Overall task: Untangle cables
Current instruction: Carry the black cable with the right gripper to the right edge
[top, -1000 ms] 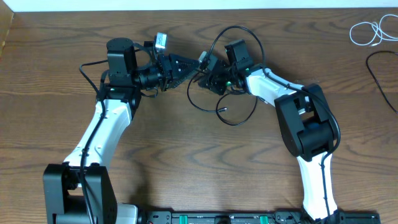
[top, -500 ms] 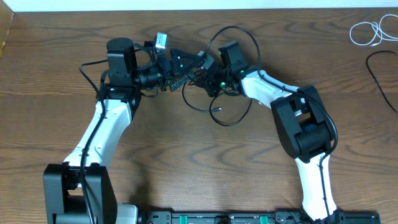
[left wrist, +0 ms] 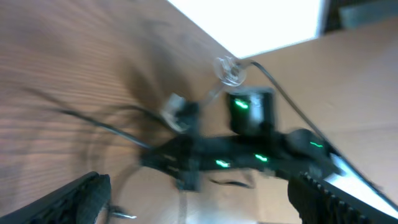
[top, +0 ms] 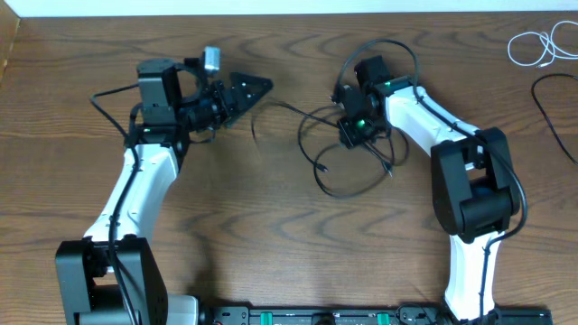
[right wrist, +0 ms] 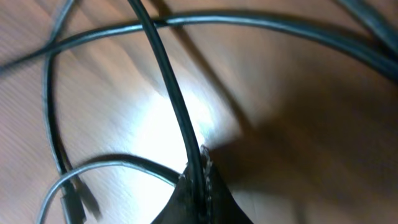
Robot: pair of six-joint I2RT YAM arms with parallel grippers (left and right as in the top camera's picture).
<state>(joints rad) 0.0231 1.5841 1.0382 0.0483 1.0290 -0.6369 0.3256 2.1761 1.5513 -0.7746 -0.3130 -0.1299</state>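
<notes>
A black cable (top: 336, 173) lies in loose loops on the wooden table, right of centre. My right gripper (top: 350, 128) is over its upper part and is shut on one strand. In the right wrist view that black cable (right wrist: 163, 81) runs up out of the closed fingertips (right wrist: 200, 171), with other loops crossing around it. My left gripper (top: 251, 97) is off to the left, wide open and empty, apart from the cable. In the blurred left wrist view its fingers (left wrist: 84, 198) stand far apart with nothing between them. A white cable (top: 533, 45) lies coiled at the far right corner.
Another black cable (top: 553, 113) runs along the right edge of the table. The table's far edge is at the top of the overhead view. Thicker black wires hang along both arms.
The left gripper opened, let go of the tangle and pulled back to the left. The right gripper shut on a black strand and moved right, dragging the loops with it.
</notes>
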